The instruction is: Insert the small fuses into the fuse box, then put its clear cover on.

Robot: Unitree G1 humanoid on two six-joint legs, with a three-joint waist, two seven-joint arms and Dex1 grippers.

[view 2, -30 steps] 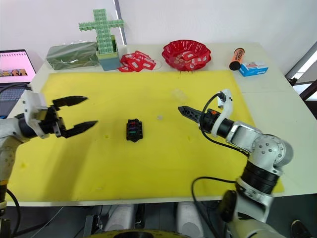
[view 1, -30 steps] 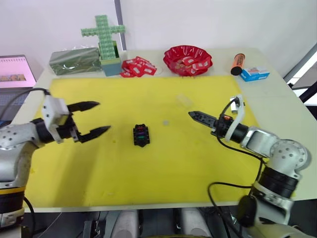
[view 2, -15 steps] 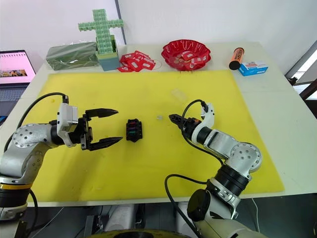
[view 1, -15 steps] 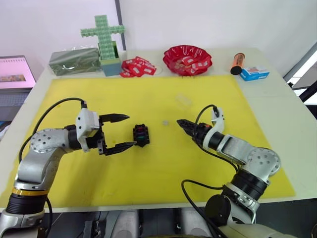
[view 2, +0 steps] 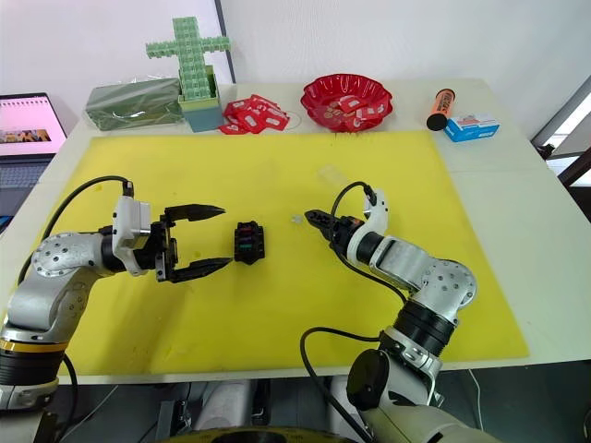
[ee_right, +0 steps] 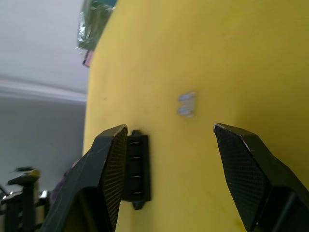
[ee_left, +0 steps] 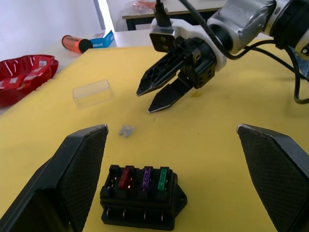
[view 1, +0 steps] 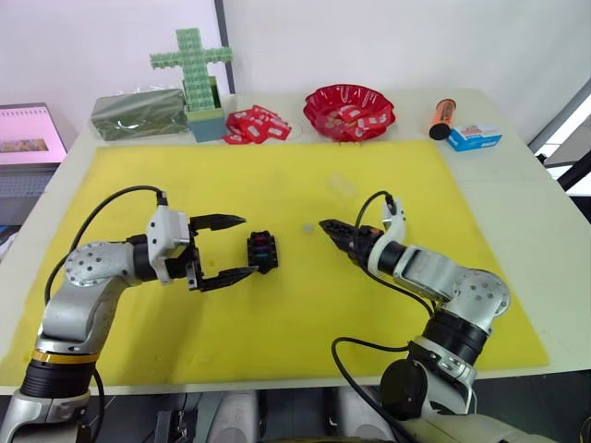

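One grey fuse (ee_left: 126, 130) loose on open mat (view 1: 277, 341), claws (view 1: 224, 247) apart

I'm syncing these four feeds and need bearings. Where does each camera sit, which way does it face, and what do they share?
Left and right eye views: on the head, looking forward and down at the yellow mat; both arms show, left gripper open beside the fuse box.
Left wrist view: looks along its own fingers at the fuse box, clear cover and right gripper.
Right wrist view: looks between its open fingers at the loose pale fuse.
Shared: fuse box and that fuse.
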